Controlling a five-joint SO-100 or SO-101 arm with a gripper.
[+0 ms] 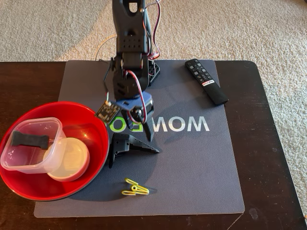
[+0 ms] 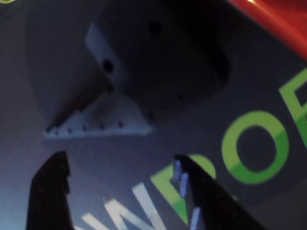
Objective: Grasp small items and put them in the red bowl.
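The red bowl (image 1: 29,189) stands at the left of the fixed view; its rim shows at the top right of the wrist view (image 2: 273,19). It holds a clear plastic box (image 1: 19,158) with a black item (image 1: 29,139) inside, and a pale round dish (image 1: 67,158). A black wedge-shaped plastic part (image 1: 132,145) lies on the grey mat (image 1: 201,167) beside the bowl; it also fills the upper wrist view (image 2: 158,72). My gripper (image 1: 140,129) hangs low over the mat's lettering just behind this part, open and empty (image 2: 115,165). A yellow clothespin lies near the mat's front edge.
A black remote control (image 1: 206,81) lies at the back right of the mat. The mat sits on a dark wooden table (image 1: 273,143) with carpet beyond the far edge. The arm's base (image 1: 134,62) stands at the mat's back edge.
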